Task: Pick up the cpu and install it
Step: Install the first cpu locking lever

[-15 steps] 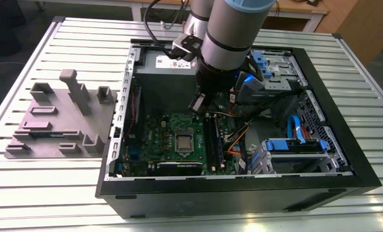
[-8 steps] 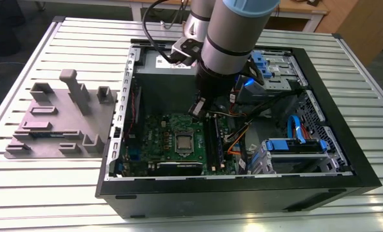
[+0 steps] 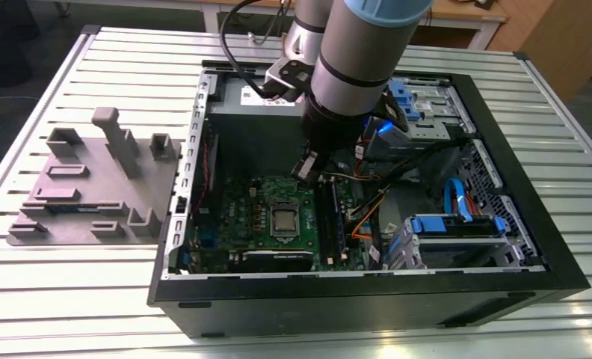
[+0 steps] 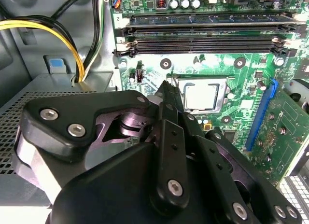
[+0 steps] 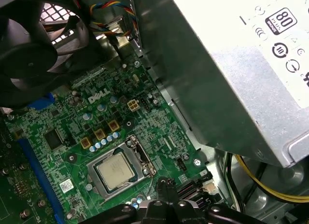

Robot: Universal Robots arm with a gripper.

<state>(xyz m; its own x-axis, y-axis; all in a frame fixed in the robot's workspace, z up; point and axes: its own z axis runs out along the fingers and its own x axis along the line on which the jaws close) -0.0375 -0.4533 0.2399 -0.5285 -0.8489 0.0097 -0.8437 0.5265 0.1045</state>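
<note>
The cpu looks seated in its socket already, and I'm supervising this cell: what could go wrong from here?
Judging from these views:
1. The gripper hangs close beside the cpu, low over the motherboard; a small sideways slip might scrape the board.
2. The yellow cables run near the arm's wrist and may snag.
3. The socket frame appears closed, but if it isn't latched the chip could shift.

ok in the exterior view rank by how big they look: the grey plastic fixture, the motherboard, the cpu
1. grey plastic fixture
2. motherboard, partly hidden by the arm, so close to the fixture
3. cpu, by far the smallest
</note>
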